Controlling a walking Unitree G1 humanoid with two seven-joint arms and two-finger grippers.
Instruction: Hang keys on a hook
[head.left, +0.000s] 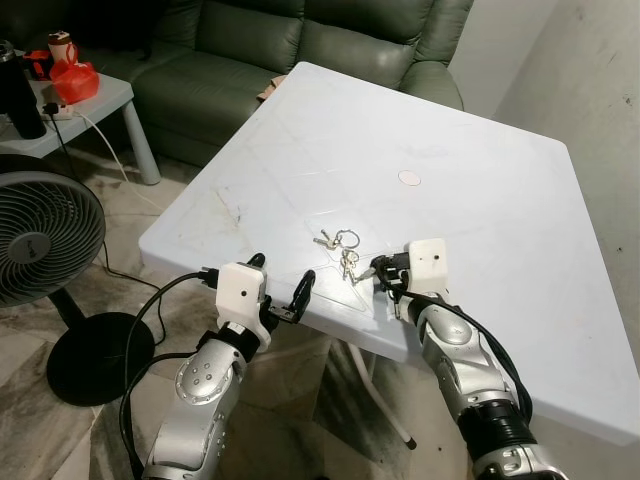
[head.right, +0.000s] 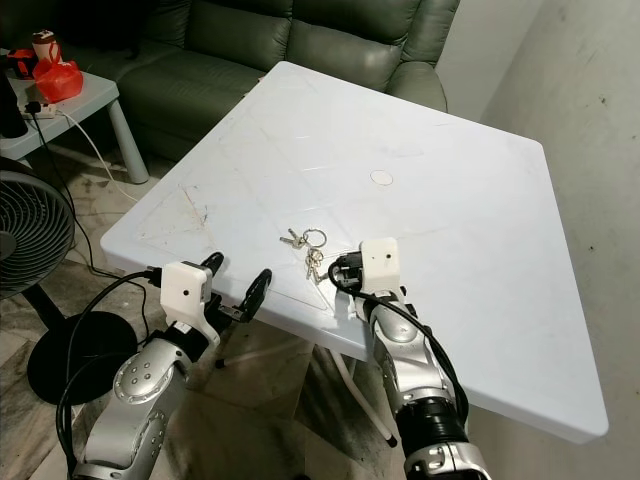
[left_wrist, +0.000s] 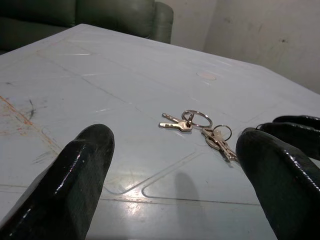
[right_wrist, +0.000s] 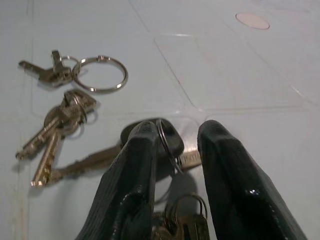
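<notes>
Near the frame's lower middle: we see keys (head.left: 342, 250) lying on the white counter (head.left: 480, 190).
Right gripper (right_wrist: 172, 145): we see its fingers parted around a key ring.
Left gripper (head.left: 283, 290): spread wide at the counter's near edge.

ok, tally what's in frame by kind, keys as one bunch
Tables: 2, white table and side table
Sofa: 1
Fan: 1
Key bunch: 1
Grippers: 2, left gripper and right gripper
Total: 7
</notes>
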